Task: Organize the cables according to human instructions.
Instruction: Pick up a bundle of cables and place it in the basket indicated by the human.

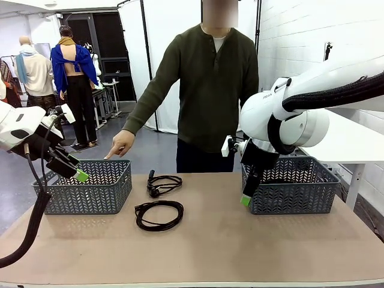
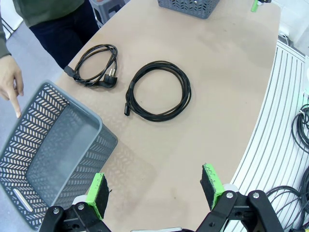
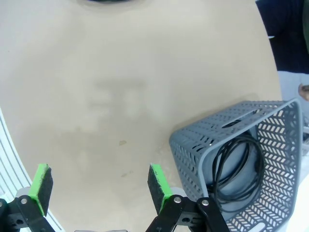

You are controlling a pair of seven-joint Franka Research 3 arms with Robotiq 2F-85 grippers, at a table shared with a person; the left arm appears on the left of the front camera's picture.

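The robot's left hand (image 1: 75, 171) hangs over the near left corner of the left grey mesh basket (image 1: 90, 193). Its green pads are spread wide with nothing between them. In the left wrist view that hand (image 2: 154, 186) looks down past the basket (image 2: 29, 140), whose inside is bare, onto the tan surface (image 2: 227, 96).

The robot's right hand (image 1: 245, 199) points down just in front of the near left corner of the right grey mesh basket (image 1: 294, 193). Its pads are also spread and hold nothing. Its wrist view shows the hand (image 3: 100, 181) above bare surface, beside the basket (image 3: 193, 145).

Two coiled black cables lie on the surface between the baskets. The round coil (image 1: 157, 227) (image 2: 186, 92) is nearer the robot. The looser coil (image 1: 171, 179) (image 2: 107, 82), with a plug end showing, is nearer the person and just apart from the first. Inside the right basket lies a coiled black cord (image 3: 216, 166); whether it is one cable or more cannot be told.

The person's hand (image 1: 120, 144) (image 2: 12, 87) points a finger down at the far rim of the left basket.

Small dark print on the right arm's white casing (image 1: 267, 95) is too small to read.
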